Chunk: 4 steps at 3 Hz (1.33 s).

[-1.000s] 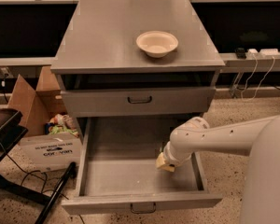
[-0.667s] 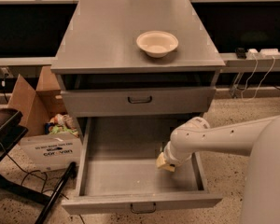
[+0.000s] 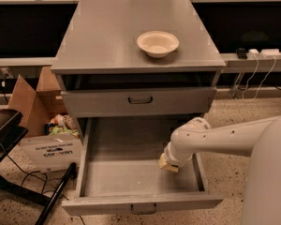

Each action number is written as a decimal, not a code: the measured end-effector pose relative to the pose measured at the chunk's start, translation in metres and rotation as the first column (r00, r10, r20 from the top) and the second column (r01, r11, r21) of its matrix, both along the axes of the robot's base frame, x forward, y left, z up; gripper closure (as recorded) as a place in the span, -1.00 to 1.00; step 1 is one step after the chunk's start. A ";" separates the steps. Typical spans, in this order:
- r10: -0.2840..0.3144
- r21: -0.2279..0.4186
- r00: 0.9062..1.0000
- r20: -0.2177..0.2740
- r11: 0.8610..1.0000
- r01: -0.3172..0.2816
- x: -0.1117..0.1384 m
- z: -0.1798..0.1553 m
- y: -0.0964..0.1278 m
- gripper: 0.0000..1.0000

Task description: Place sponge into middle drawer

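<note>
**Sponge low in the open drawer, release at hand**

The middle drawer point(image 3: 126, 177) stands pulled out, its floor otherwise bare. The arm point(image 3: 225, 137) reaches in from the right. The gripper point(image 3: 171, 159) hangs low, just beside the drawer's right wall, with the sponge point(image 3: 165, 164) at its tip, yellow foam showing. I cannot tell whether it clasps the sponge or has let it go.

To my eye, the step wants a gentle release close to the floor and well inside the walls. Then a straight lift, minding the front of the upper drawer point(image 3: 98, 102).

By count:
- one worktop point(image 3: 107, 36)
- two handled drawers, one open and one closed
- one arm
- one cardboard box point(image 3: 51, 149)
- one bowl point(image 3: 158, 43)
- one gripper
- one sponge
</note>
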State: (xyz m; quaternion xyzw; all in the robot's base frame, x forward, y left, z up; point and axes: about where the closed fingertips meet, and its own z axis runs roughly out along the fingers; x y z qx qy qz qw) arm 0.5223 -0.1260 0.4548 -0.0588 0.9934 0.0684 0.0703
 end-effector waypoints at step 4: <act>0.129 0.223 0.989 -0.069 0.969 -0.110 -0.005 0.012 0.017 -1.00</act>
